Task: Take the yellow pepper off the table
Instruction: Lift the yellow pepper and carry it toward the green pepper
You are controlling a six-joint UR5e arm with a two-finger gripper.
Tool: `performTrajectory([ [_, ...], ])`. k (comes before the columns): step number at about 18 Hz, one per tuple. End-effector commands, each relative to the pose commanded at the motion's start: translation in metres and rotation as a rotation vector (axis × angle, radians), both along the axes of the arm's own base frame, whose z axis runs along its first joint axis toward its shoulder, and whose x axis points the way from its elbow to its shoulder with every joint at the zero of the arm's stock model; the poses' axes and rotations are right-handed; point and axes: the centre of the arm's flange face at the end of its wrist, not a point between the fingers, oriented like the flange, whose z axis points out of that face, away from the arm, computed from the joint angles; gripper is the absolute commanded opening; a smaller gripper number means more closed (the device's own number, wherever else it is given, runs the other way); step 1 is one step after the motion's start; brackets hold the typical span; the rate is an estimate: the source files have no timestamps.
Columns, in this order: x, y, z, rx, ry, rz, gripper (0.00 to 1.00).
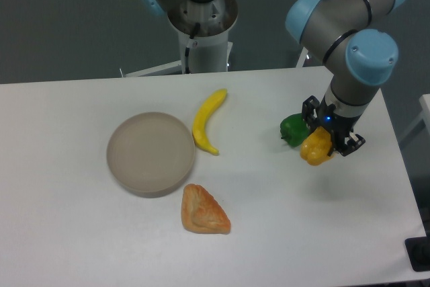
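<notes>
My tool (324, 144) grips the lumpy glossy yellow-orange pepper (316, 148) | pepper held above the white flat desk (80, 233), just beside the small green pepper (293, 130) | curved yellow banana (207, 120) lies well apart from that green pepper

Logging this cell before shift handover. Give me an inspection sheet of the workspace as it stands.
Surface: white table, no spills seen.
Job's things: yellow pepper held in the pincer, apparently off the table.
Clutter: green pepper, banana, round grey dish, orange pastry-like item.
Grippers: pincer shut on the yellow pepper.
Cables: nothing seen.
Surroundings: arm base behind the table, dark floor.
</notes>
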Motion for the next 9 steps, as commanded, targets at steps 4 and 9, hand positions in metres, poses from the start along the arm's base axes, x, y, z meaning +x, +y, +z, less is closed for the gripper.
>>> performTrajectory([
  [4, 0.0023, 0.0010, -0.0010, 0.000, -0.004, -0.055, 0.21],
  [9, 0.0029, 0.0003, -0.0033, -0.011, 0.000, -0.061, 0.21],
])
